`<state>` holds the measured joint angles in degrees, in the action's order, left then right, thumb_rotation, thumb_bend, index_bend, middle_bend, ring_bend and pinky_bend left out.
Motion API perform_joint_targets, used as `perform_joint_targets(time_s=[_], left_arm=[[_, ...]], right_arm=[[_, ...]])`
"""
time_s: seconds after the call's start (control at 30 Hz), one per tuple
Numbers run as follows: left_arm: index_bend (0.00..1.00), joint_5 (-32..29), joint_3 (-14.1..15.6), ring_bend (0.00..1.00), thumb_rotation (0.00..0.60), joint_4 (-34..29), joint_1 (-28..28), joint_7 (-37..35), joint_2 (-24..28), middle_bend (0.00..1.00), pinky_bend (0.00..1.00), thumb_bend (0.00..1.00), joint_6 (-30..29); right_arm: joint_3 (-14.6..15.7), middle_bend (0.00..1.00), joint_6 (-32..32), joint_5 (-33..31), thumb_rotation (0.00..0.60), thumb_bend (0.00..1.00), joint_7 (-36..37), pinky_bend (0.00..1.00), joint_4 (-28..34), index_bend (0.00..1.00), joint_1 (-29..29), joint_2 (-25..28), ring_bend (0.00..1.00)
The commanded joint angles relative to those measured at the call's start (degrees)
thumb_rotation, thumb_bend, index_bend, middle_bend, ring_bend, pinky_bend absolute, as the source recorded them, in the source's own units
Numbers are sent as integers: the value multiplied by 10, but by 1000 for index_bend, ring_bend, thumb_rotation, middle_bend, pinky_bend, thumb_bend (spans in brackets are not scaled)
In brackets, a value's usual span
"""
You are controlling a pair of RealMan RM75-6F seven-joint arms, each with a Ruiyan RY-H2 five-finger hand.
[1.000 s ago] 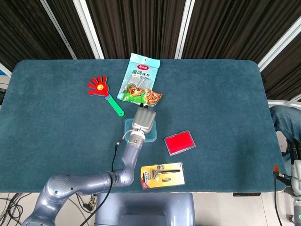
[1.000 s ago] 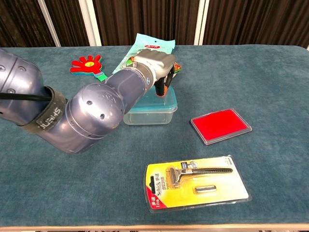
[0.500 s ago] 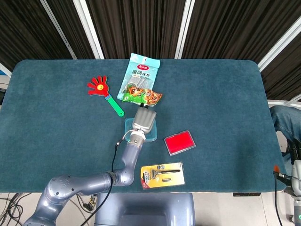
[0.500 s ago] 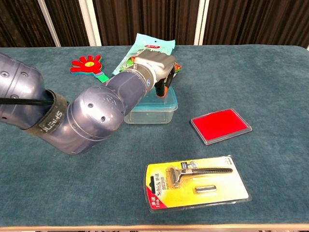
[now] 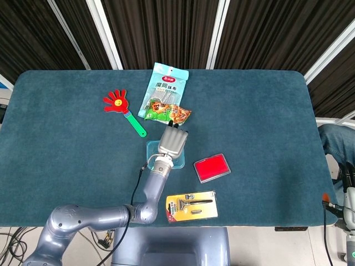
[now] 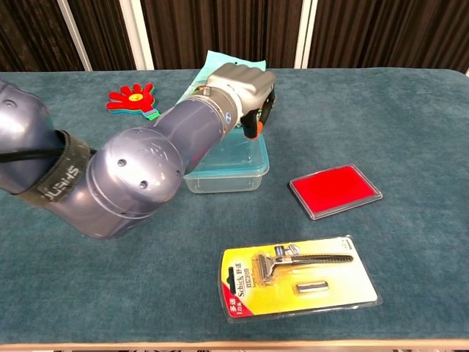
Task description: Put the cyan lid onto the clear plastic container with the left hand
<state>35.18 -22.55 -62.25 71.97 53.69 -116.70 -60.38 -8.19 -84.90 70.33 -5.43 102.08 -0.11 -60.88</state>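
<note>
The left hand (image 6: 245, 88) hovered just above the far edge of the clear plastic container (image 6: 227, 165), its fingers curled in and holding nothing that I could see. The cyan lid (image 6: 236, 149) lay flat on the container, on the dark green table (image 5: 266, 122). The placing seemed done; next the hand should probably lift straight up and away without dragging the lid.

You have one clear plastic container (image 6: 227, 165) with one cyan lid (image 6: 245, 149), one red hand clapper (image 5: 121, 107), one snack bag overlapping one pack of cleaning cloths, one red case (image 5: 212, 167), one carded razor (image 5: 192, 206).
</note>
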Motion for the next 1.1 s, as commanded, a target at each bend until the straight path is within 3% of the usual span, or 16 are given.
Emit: perform_joint_targets(time_s=[0.03,0.5,0.83,1.1], left_arm=[[611,17,2,270,600,-45,-12,2,20,529,187,511,-25],[613,-26,38,269,600,-160,-38,46,70,528,182,511,-15],[616,-35,55,269,600,-181,-40,63,80,528,176,511,-26],[628,-26,65,269,600,-184,-34,74,76,528,168,511,-34]], right_arm=[[1,0,-3,2,600,414,2,0,-3,35,-1,-2,0],[7,0,-5,25,600,414,13,0,-17,35,-2,-4,0],[19,0,1,68,600,414,45,0,-35,35,2,1,0],[18,0,3,63,600,414,47,0,-32,35,2,3,0]])
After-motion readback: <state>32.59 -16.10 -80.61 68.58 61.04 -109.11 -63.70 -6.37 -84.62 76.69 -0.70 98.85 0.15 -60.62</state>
